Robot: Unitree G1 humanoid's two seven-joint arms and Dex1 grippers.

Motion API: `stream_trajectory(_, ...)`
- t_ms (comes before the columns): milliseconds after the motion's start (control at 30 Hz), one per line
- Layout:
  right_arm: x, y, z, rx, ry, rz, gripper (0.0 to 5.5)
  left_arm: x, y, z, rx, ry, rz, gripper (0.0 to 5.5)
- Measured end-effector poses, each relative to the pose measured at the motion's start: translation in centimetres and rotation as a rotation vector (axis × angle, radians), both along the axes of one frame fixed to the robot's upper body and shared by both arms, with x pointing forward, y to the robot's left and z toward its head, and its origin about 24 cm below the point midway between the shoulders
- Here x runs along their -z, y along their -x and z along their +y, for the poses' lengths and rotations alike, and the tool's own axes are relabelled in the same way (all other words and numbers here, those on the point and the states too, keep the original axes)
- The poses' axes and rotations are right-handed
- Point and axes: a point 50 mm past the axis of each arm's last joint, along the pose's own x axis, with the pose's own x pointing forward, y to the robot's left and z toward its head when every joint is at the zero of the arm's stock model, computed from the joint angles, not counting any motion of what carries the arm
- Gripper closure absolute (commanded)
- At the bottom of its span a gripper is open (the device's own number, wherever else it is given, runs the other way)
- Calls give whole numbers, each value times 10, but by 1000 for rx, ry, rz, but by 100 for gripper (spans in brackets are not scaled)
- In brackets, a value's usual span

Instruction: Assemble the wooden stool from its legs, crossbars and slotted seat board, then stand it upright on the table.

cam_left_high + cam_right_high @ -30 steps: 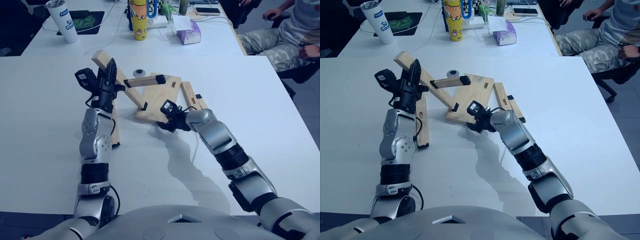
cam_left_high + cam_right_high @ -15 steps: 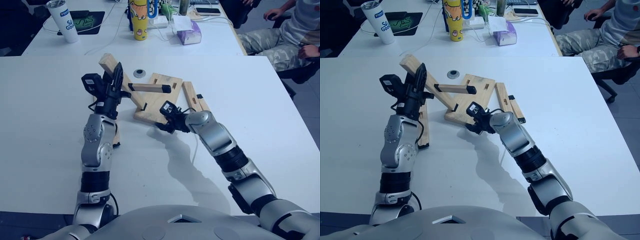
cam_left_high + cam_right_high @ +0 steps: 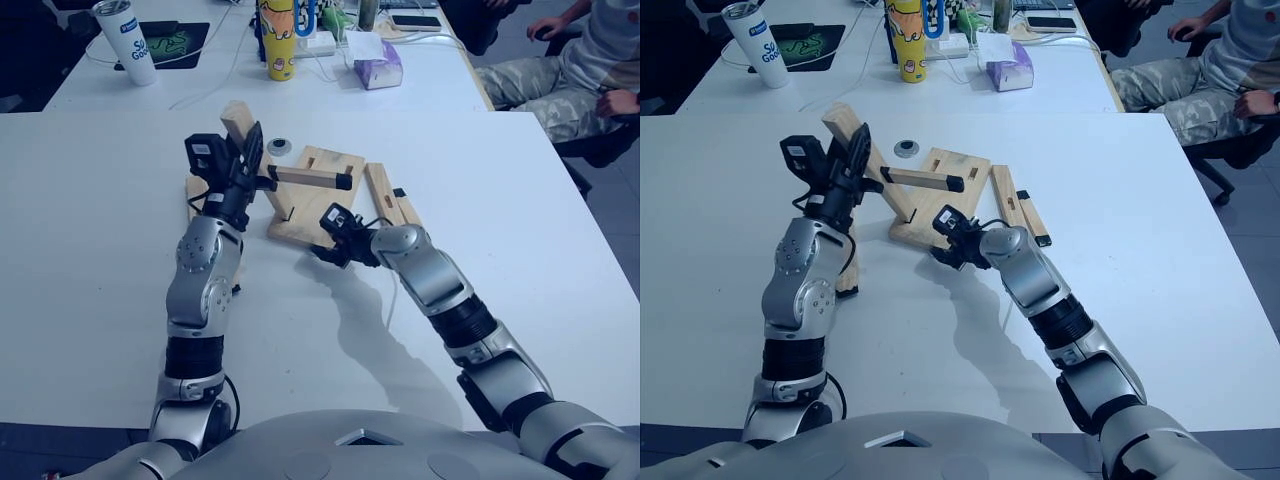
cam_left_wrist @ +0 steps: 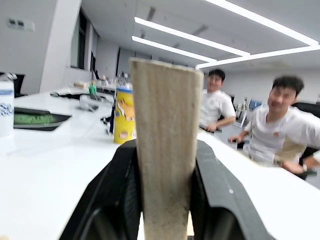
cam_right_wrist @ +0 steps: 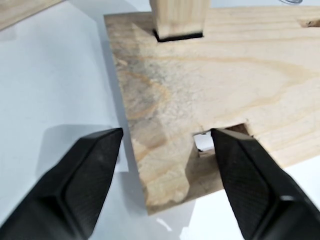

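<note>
The left gripper (image 4: 167,150) is clamped on the upper part of a leg (image 3: 238,118), which leans a little to the left with its foot seated in a slot (image 5: 178,35) of the seat board (image 3: 318,200). A crossbar (image 3: 312,178) juts from the leg out over the board. The right gripper (image 5: 166,134) hangs spread over the board's near corner, seemingly just above the wood, though contact is hard to judge. To do this step well, I would pin that corner down first. Then I would swing the leg upright slowly about its foot, so it seats square rather than levering the board off the table (image 3: 500,220). The loose legs (image 3: 385,195) lie just beside the board.
</note>
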Motion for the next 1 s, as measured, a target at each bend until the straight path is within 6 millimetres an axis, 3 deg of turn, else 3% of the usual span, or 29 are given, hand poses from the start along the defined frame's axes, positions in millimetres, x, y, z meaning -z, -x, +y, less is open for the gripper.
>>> stream_trajectory(167,1,-1,0,24,-34,-2,222,4,3,2,-14,1,-2,448)
stream_trajectory(267,-1,-1,5,14,-65,-10,222,10,7,1,-14,10,13,388)
stream_trajectory(333,-2,0,9,3,-85,-13,222,33,14,1,-15,26,113,358)
stream_trajectory(467,-2,0,8,8,-87,-13,222,29,12,6,-43,38,94,298)
stream_trajectory(667,-1,-2,7,17,-87,-13,222,-6,10,15,-102,70,-73,212)
stream_trajectory(900,-1,-2,7,15,-90,-21,222,-39,14,18,-127,106,-224,209)
stream_trajectory(1000,-2,-3,6,19,-94,-25,222,-66,18,26,-171,160,-328,209)
